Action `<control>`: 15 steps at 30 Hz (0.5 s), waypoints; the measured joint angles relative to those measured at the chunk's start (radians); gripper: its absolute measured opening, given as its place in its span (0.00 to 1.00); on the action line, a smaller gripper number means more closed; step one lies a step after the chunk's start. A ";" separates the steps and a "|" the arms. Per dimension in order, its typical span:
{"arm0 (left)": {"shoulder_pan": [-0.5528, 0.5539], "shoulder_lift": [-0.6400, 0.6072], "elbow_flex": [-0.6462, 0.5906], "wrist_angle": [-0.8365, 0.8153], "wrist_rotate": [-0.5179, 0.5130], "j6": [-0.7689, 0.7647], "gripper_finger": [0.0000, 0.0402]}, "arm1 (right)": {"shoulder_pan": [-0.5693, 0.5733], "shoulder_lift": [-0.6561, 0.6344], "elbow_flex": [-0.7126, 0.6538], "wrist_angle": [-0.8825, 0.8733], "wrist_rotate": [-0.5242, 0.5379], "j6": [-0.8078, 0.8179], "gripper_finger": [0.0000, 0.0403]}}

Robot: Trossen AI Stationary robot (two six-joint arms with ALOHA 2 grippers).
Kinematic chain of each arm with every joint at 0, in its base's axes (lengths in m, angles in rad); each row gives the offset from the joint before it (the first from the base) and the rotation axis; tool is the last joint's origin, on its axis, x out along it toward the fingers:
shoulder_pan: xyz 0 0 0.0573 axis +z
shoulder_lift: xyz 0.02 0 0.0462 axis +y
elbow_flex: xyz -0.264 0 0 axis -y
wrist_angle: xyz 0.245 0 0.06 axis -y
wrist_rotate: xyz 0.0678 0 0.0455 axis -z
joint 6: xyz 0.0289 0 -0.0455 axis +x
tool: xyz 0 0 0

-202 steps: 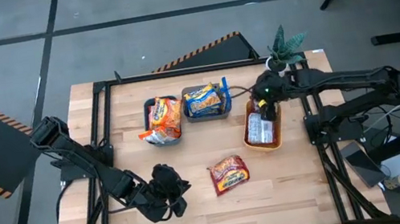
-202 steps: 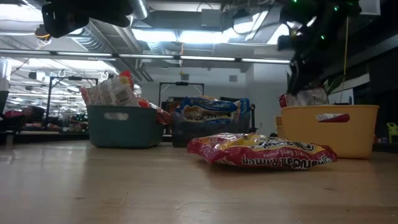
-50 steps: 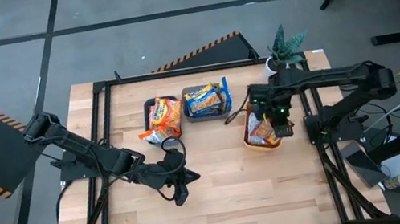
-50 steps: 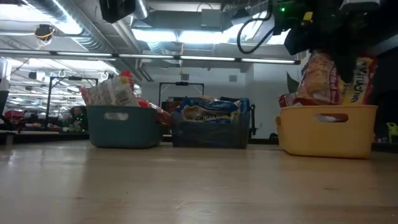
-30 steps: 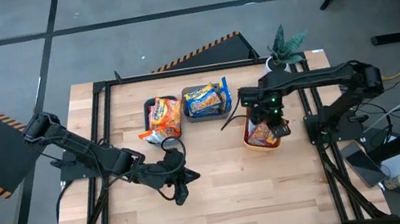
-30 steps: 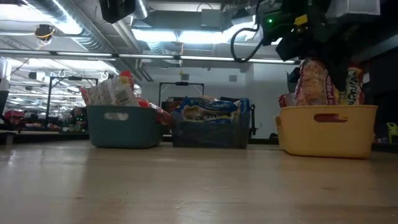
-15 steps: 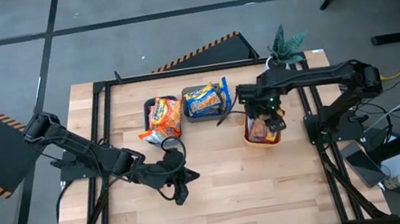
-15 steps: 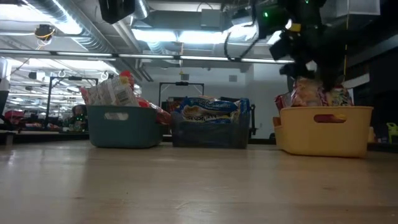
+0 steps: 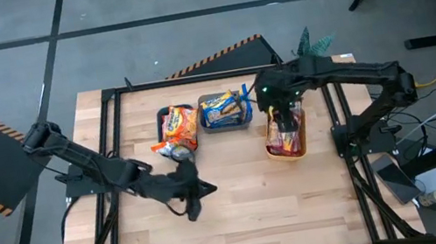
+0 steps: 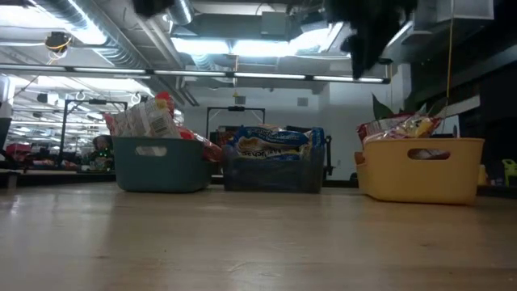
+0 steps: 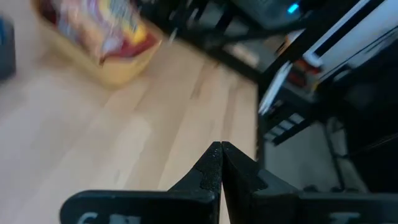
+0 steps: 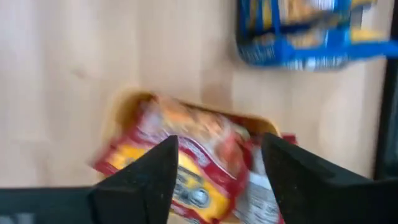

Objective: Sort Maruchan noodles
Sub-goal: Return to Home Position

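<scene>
Right tool [image 12: 219, 142] hung wide and empty directly above yellow bin [image 10: 420, 174]; red noodle packs [image 12: 186, 168] lay inside bin, straight below it. Left tool [image 11: 221, 148] pinched closed, well apart from bin over tabletop [image 9: 251, 214].

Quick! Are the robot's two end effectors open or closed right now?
Left end effector: closed, holding nothing.
Right end effector: open, empty, over the yellow bin.
</scene>
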 joint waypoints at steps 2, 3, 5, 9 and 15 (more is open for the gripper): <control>0.002 -0.052 0.000 0.019 -0.002 0.048 0.00 | 0.000 -0.018 0.058 -0.006 -0.047 0.026 0.50; 0.003 -0.078 0.000 0.034 -0.009 0.075 0.00 | 0.000 -0.036 0.085 -0.004 -0.055 0.041 0.48; 0.003 -0.139 0.001 0.056 -0.040 0.129 0.00 | 0.000 -0.074 0.139 -0.009 -0.068 0.078 0.46; 0.003 -0.265 0.002 0.106 -0.033 0.301 0.00 | 0.000 -0.187 0.225 0.000 -0.069 0.158 0.42; 0.000 -0.512 0.003 0.128 -0.062 0.527 0.01 | 0.000 -0.435 0.285 0.005 0.009 0.300 0.41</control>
